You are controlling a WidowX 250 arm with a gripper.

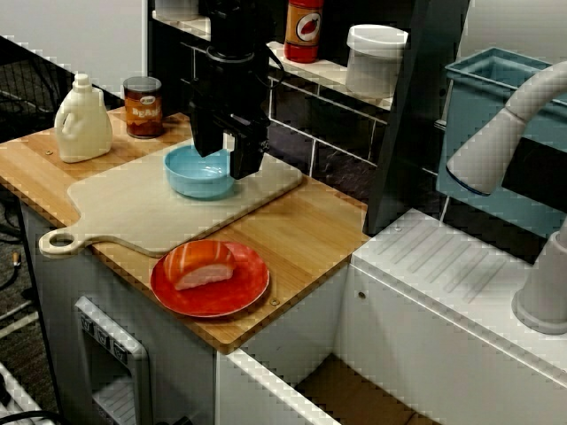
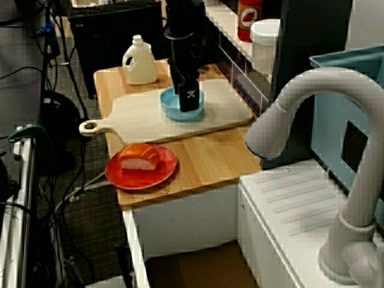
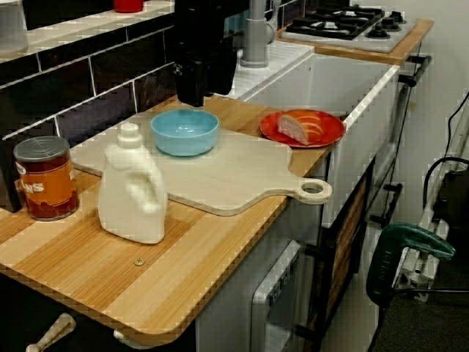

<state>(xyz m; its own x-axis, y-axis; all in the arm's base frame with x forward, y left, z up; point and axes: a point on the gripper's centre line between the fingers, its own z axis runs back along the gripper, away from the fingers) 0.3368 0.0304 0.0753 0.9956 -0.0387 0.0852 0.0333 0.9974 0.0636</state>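
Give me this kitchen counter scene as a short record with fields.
gripper: just above the bowl's far side, jaws apart, holding nothing
bowl: blue, on the board
board: pale, handle toward the counter's front edge
plate: red, on the counter off the board, carrying sushi
jug: white, upright, behind the board, next to a can
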